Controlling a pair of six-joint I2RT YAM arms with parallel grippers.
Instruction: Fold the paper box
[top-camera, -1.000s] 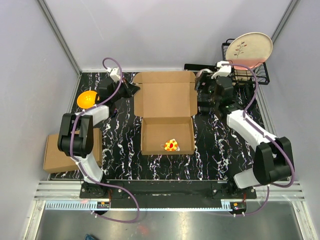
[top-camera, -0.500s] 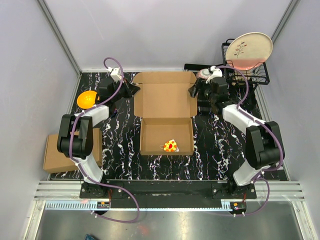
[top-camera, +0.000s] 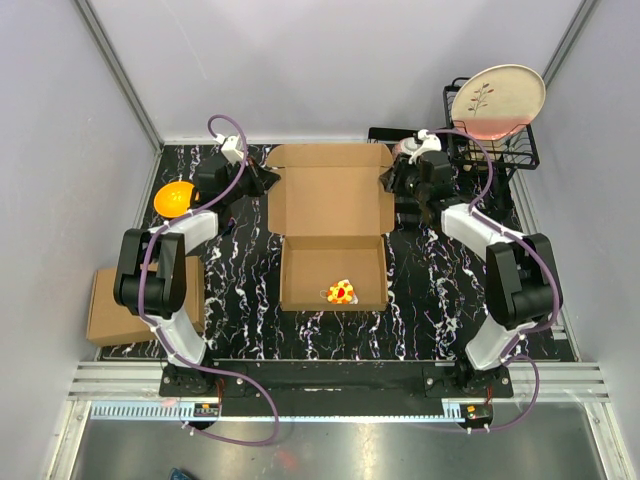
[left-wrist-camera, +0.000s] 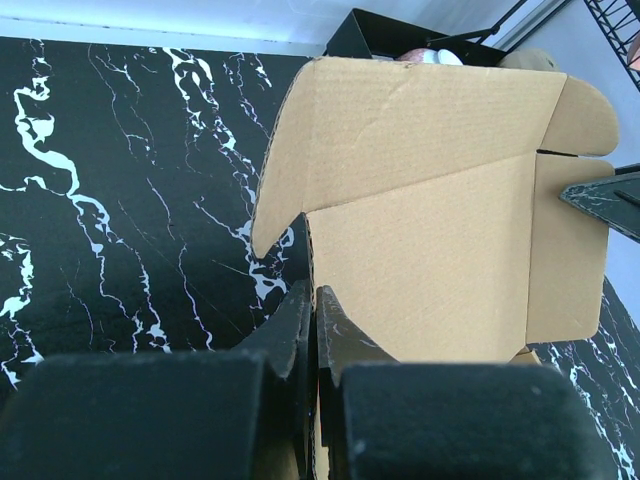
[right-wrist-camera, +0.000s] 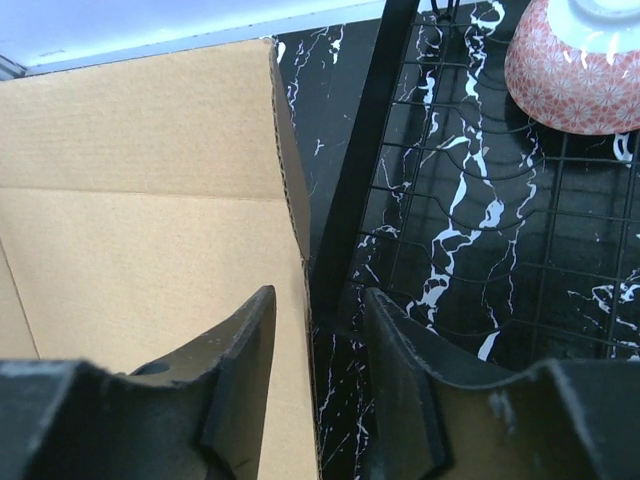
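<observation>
rack (right-wrist-camera: 365, 150) just beside paper box (right-wrist-camera: 140, 250) | pink bowl (right-wrist-camera: 570, 80) on it | orange bowl (top-camera: 174, 197) left

The little orange-and-yellow thing (top-camera: 342, 292) lying in the cardboard box (top-camera: 333, 215) is showing too small to name, and the left arm (top-camera: 150, 275) is covering part of the plain carton (top-camera: 105, 310). On the right wrist view the pink bowl (right-wrist-camera: 585, 70) is running off the top edge. On the left wrist view something pale (left-wrist-camera: 425, 56) is peeking over the box's flap, mostly hidden.

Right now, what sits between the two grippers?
The open lid of the paper box spans from the left gripper to the right gripper, in the top view.
</observation>
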